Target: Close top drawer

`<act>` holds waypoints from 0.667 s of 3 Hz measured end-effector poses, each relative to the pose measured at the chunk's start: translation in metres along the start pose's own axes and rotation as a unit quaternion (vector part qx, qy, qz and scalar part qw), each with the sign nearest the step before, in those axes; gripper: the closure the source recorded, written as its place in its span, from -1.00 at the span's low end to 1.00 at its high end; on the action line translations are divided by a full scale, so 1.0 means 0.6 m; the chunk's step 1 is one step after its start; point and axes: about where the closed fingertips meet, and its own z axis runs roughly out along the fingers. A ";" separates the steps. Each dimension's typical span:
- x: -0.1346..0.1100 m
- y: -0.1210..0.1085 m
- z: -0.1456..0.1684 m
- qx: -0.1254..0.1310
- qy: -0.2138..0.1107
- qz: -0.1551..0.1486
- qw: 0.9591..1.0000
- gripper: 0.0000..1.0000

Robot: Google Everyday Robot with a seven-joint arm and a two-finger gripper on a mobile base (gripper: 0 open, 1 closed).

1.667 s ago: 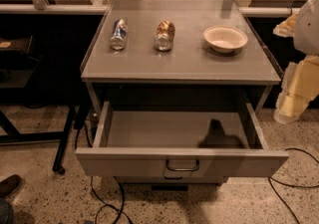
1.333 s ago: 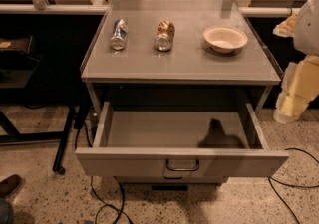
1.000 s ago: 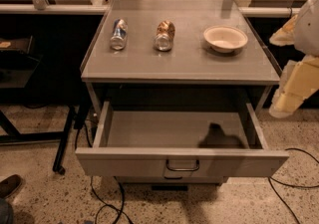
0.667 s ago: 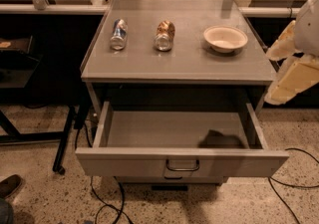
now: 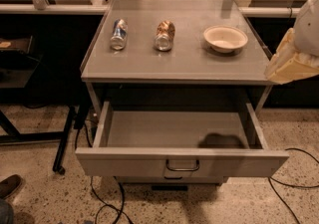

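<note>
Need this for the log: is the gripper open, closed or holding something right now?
Gripper: at the right edge, by the right corner of the table, apart from the open top drawer; nearly closed and still closing.

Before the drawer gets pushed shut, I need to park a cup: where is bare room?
The front strip of the cabinet top, in front of the blue can, brown can and bowl, is bare; their back row is crowded. The floor of the top drawer looks bare too. The gripper hangs at the right edge, so keep left.
</note>
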 end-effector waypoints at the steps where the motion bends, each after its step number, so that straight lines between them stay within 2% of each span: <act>1: 0.000 0.000 0.000 0.000 0.000 0.000 1.000 1.00; 2: 0.013 0.032 0.024 -0.015 0.009 0.006 1.000 1.00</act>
